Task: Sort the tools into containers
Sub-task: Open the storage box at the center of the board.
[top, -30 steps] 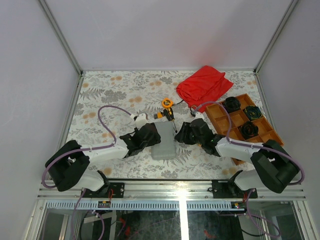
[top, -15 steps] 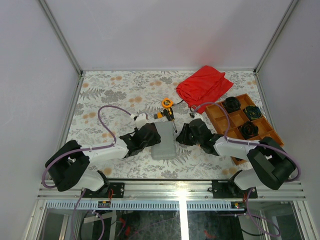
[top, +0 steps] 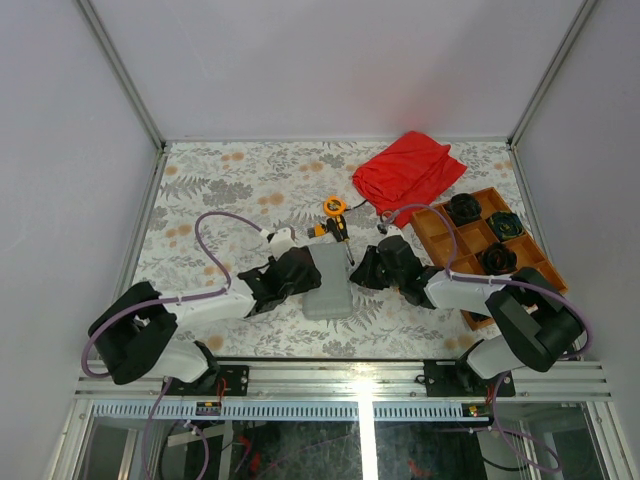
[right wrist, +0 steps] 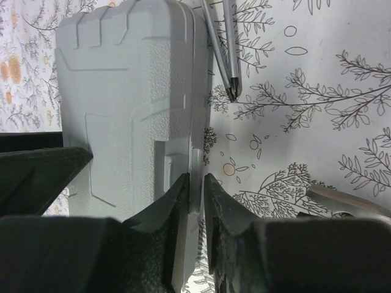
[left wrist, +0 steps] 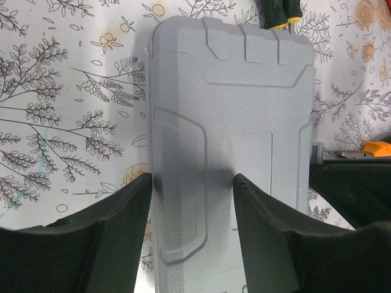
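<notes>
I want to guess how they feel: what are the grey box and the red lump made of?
The grey case looks like hard plastic, matte and pebbly, with moulded ridges. The red cloth looks like soft fabric, since it lies crumpled in folds.

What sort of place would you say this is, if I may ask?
Probably a robotics test cell: metal-framed white walls, two robot arms bolted at the table edge, staged props like the grey case.

The counter [top: 220, 180] holds one closed grey case [top: 332, 290], two screwdrivers [left wrist: 275, 11], one round orange tape measure [top: 334, 206], one partly hidden orange-handled tool [left wrist: 376, 148], one red cloth [top: 408, 172] and one orange-brown divided tray [top: 484, 228] with three black round parts [top: 463, 208]. Two robot arms [top: 200, 300] are in view.
</notes>
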`<move>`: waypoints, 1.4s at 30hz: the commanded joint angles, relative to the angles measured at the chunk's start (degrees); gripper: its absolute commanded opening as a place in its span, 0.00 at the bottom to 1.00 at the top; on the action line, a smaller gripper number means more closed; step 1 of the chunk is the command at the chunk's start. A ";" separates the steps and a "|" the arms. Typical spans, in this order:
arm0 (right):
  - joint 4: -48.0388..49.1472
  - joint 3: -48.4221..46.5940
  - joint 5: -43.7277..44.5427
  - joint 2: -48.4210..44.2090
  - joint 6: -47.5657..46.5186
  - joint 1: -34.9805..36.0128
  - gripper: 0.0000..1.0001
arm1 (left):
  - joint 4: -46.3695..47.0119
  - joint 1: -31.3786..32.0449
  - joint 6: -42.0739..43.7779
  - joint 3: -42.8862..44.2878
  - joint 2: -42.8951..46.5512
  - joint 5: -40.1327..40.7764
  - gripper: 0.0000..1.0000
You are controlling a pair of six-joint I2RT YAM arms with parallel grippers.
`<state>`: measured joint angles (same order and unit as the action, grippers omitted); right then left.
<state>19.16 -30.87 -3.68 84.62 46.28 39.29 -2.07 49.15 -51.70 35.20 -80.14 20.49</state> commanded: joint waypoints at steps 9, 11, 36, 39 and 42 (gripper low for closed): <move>1.03 -0.82 0.04 -2.06 -2.64 -0.48 0.01 | -16.92 0.69 1.49 -3.64 4.20 0.43 0.62; -0.40 -1.15 0.29 -3.08 -3.19 -0.46 0.00 | -18.54 0.69 1.27 -2.96 6.53 1.12 0.68; -9.89 -5.39 -8.13 -17.36 4.92 1.25 0.00 | -30.29 0.72 -1.00 -0.74 31.34 0.22 0.92; -9.93 -5.81 -7.22 -18.24 6.76 2.65 0.00 | -29.63 0.69 -1.21 -0.67 31.26 0.08 0.92; -9.84 -6.49 -5.94 -18.70 7.75 4.36 0.00 | -29.03 0.71 -1.19 -0.58 31.33 0.08 0.92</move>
<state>7.60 -33.63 -9.98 67.92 50.81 41.50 -31.51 50.09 -52.21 33.93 -49.39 20.73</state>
